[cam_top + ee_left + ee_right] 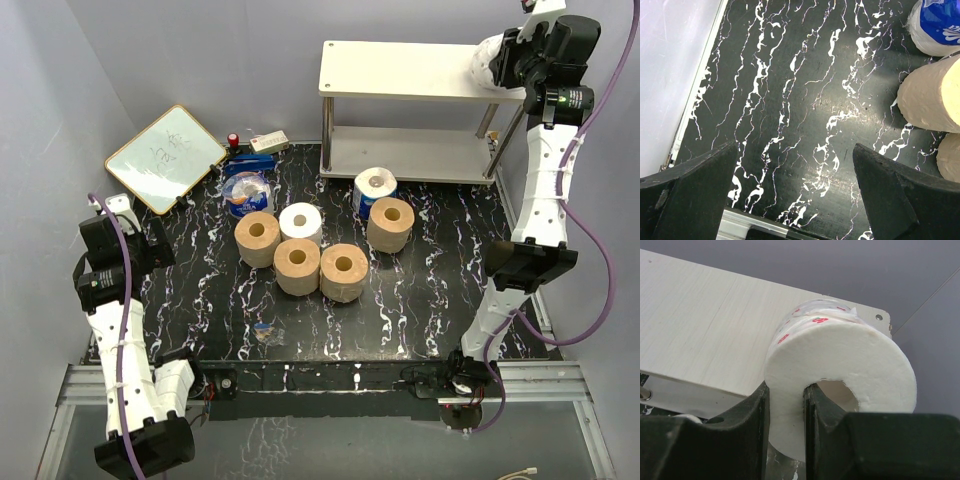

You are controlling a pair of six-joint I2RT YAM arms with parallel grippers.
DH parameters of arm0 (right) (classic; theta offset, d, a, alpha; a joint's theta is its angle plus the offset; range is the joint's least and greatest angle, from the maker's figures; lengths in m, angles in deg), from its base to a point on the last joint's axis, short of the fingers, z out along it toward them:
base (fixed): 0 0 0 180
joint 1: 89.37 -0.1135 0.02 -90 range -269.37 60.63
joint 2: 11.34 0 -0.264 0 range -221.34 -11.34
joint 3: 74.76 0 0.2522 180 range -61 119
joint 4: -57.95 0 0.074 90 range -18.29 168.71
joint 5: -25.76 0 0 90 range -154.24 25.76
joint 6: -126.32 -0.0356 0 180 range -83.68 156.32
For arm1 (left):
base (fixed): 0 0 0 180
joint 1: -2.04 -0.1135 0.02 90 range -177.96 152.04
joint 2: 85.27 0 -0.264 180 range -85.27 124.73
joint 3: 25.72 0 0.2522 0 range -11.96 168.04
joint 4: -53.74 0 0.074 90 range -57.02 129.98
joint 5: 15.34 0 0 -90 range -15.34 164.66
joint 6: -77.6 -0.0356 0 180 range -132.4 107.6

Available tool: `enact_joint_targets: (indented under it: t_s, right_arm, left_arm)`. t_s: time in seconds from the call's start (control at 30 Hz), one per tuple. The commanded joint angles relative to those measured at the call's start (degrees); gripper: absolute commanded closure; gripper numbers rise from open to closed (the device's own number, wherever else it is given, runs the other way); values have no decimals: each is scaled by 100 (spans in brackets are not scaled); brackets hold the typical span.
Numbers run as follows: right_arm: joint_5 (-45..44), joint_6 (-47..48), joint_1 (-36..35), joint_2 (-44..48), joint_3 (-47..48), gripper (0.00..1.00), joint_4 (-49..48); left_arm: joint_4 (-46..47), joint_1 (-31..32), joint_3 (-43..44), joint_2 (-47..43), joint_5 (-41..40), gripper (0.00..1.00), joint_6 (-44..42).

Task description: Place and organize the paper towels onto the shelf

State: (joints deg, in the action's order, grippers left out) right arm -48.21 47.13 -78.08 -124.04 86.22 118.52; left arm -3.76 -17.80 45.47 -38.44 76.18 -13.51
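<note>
Right fingers (pixel 761 407): clenched on the wall of the dotted roll (pixel 840 357), with one finger outside the roll and the other inside its hollow core.
Dotted roll: we noted it sat directly between the right fingers, its open end turned toward the wrist camera. Small red marks showed on its wrap.
Shelf (pixel 700 325): the top board lay just beyond the right fingers and ran off to their left. The held roll was at the board's right end. We could not tell whether it rested on the board.
Left fingers (pixel 715 175): released and spread wide, with nothing between them.
Worktop (pixel 805 100): black with white veining. It lay bare under and ahead of the left fingers.
Tan roll (pixel 927 95): stood on the worktop ahead and to the right of the left fingers, apart from them.
Blue-wrapped roll (pixel 935 22): stood just past the tan roll, farther from the left fingers.
Plain white roll (pixel 301 222): we logged it upright among the tan ones, well apart from both sets of fingers.
</note>
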Motion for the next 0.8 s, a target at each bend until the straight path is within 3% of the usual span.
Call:
enact_joint_targets:
  t_s: [0.0,0.1,0.27,0.43,0.77]
  right_arm:
    - [-115,-35,14,92,114,100,-567]
    - [-200,-35,16,97,106,93,-595]
    - [-291,-33,14,83,125,56,-683]
    - [-338,-27,15,26,293,29,-833]
    - [78,-230,18,-328,568,19,-1058]
  left_arm:
    - [-20,-52,84,12,24,2,-38]
    - [-23,-53,84,6,24,2,-32]
    - [-20,-47,84,6,35,2,-39]
    - [-23,-47,84,5,43,2,-38]
    - [-22,-51,84,44,33,2,-34]
